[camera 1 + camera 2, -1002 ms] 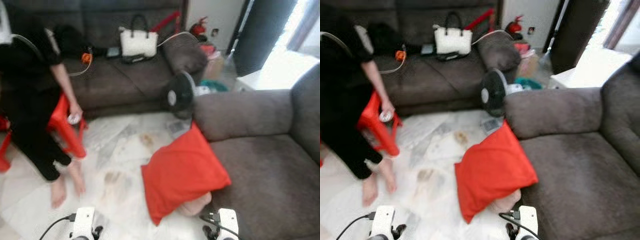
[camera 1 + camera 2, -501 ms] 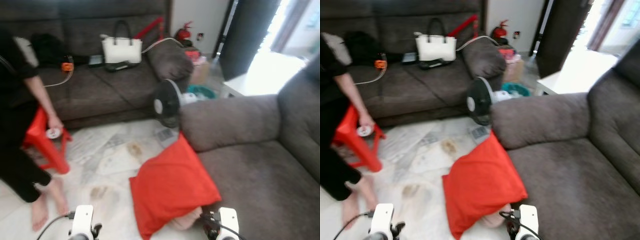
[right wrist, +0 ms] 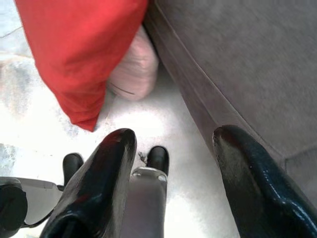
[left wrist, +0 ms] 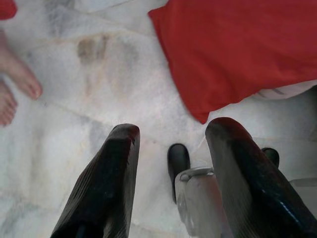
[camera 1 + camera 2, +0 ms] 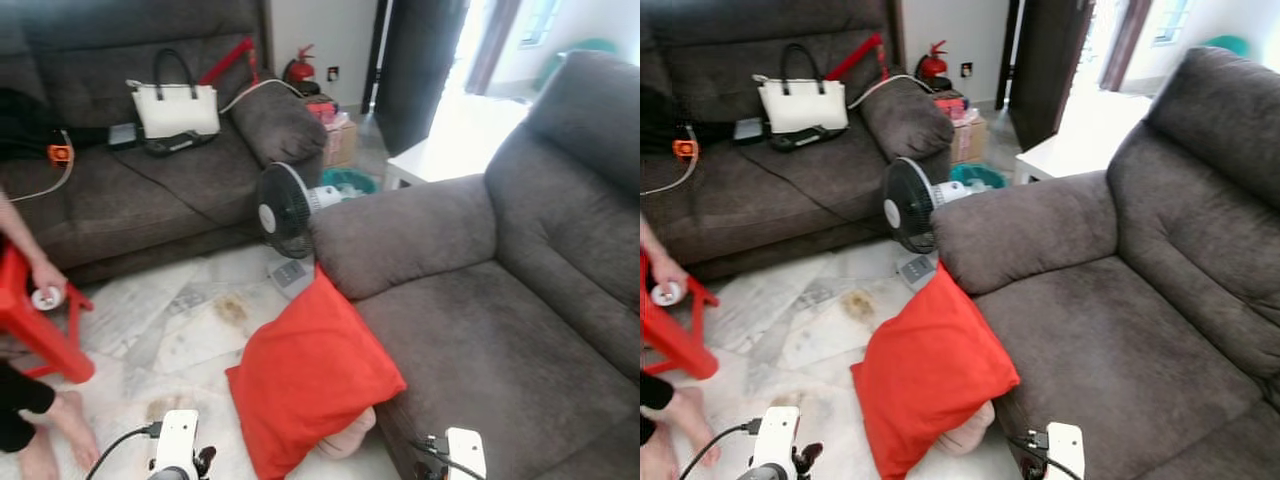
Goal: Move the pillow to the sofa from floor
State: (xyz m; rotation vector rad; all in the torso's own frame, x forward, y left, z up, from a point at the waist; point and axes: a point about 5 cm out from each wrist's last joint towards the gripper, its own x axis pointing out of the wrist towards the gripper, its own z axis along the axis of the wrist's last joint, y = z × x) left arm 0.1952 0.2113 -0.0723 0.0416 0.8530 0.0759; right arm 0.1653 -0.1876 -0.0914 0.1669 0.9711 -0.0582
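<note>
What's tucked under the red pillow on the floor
A pale pink cushion-like thing pokes out from under the red pillow, at its lower edge beside the sofa base. Most of it is covered by the pillow, so its full shape cannot be told.

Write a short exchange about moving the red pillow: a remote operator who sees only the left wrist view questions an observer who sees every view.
Operator: Past my left gripper I see a corner of the red pillow on the floor. What is it resting against?
Observer: It leans on the front of the grey sofa, just below the armrest.
Operator: Is anything standing close behind it?
Observer: Yes, a black floor fan stands on the floor just beyond the pillow's top corner, beside that armrest.
</note>
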